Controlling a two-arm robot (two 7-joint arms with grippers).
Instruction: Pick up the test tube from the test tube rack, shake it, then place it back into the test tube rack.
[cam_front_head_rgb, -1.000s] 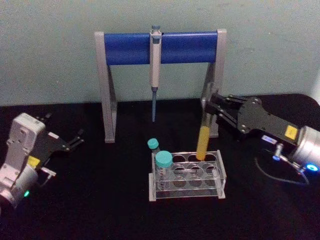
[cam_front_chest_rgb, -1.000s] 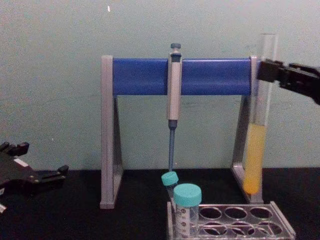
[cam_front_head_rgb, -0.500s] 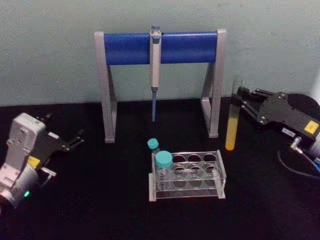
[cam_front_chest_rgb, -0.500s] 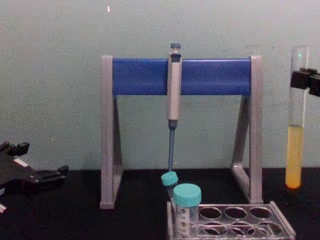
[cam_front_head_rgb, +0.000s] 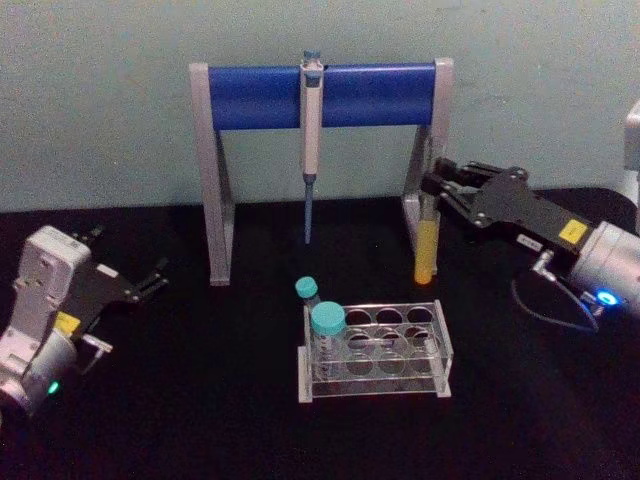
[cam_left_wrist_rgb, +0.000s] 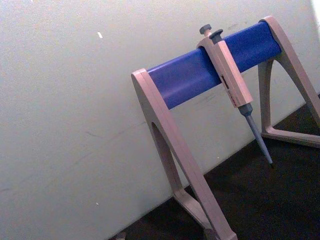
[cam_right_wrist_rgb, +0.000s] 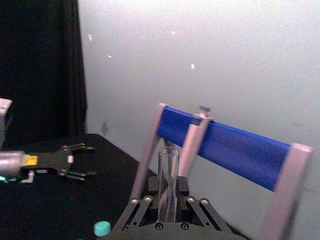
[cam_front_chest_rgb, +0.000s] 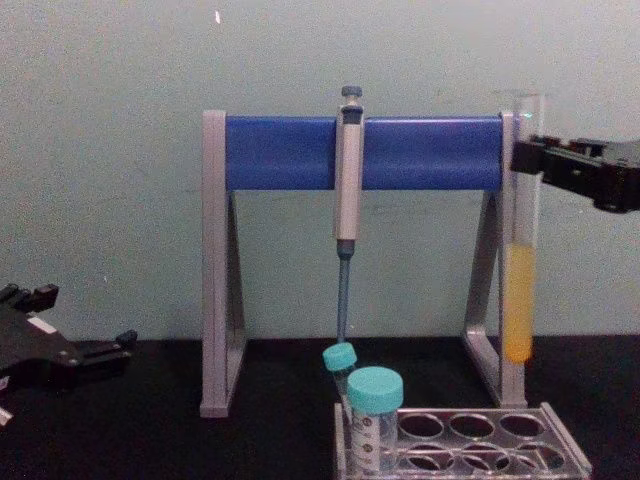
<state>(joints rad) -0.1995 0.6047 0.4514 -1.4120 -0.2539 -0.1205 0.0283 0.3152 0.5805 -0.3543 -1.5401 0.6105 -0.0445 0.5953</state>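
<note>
Mid-shake: the right gripper (cam_front_head_rgb: 436, 188), clamped on the upper part of the test tube (cam_front_head_rgb: 427, 240), holds the glass upright in the air just behind the right end of the test tube rack (cam_front_head_rgb: 441, 346), its rounded bottom clear of the rack's top plate. The yellow liquid sits in the tube's lower part; the mouth is uncapped.

A second ago the tube hung just over the rack's back right hole. Half a second ago it was swung out well to the rack's right. Now it is back near the rack, in front of the right leg of the pipette stand (cam_front_head_rgb: 250, 97) that rises behind it. That out-and-back sweep reads as the shaking stroke under way, with the pick-up done and the return to a hole yet to come.

The left gripper (cam_front_head_rgb: 150, 282) lies parked on the black table (cam_front_head_rgb: 200, 400) well to the rack's left, fingers spread and empty. Two teal-capped tubes (cam_front_head_rgb: 327, 320) stand at the rack's left end, leaving the holes toward its right end free. With no cap on the tube, hard strokes could likely slop liquid out.
</note>
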